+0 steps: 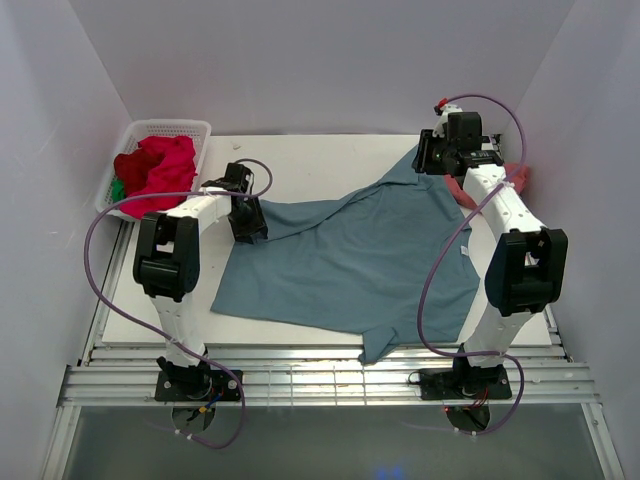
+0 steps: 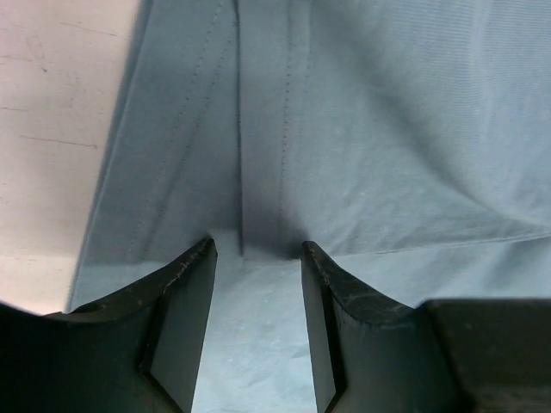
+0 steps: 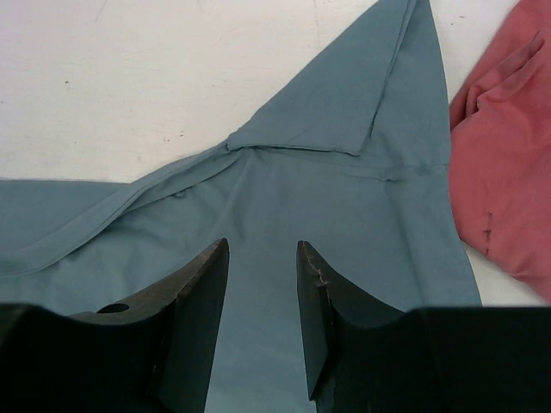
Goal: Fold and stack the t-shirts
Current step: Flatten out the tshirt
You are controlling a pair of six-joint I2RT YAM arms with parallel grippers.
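A large teal-blue t-shirt (image 1: 350,260) lies spread across the white table, rumpled, with one corner drawn toward the far right. My left gripper (image 1: 248,222) stands low over the shirt's left edge. In the left wrist view the left gripper (image 2: 258,248) has its jaws apart, and a stitched fold of the teal cloth (image 2: 387,129) sits just past the tips. My right gripper (image 1: 432,160) hovers at the far-right corner. Seen from its wrist, the right gripper (image 3: 263,245) is open above flat teal cloth (image 3: 344,198). A salmon-pink t-shirt (image 3: 508,172) lies just to its right.
A white lattice basket (image 1: 170,126) stands at the back left with a bright red shirt (image 1: 160,170) and a bit of green cloth (image 1: 118,188) inside. The salmon-pink shirt (image 1: 517,175) sits behind the right arm. White walls close in three sides. Bare table (image 1: 320,160) shows at the back.
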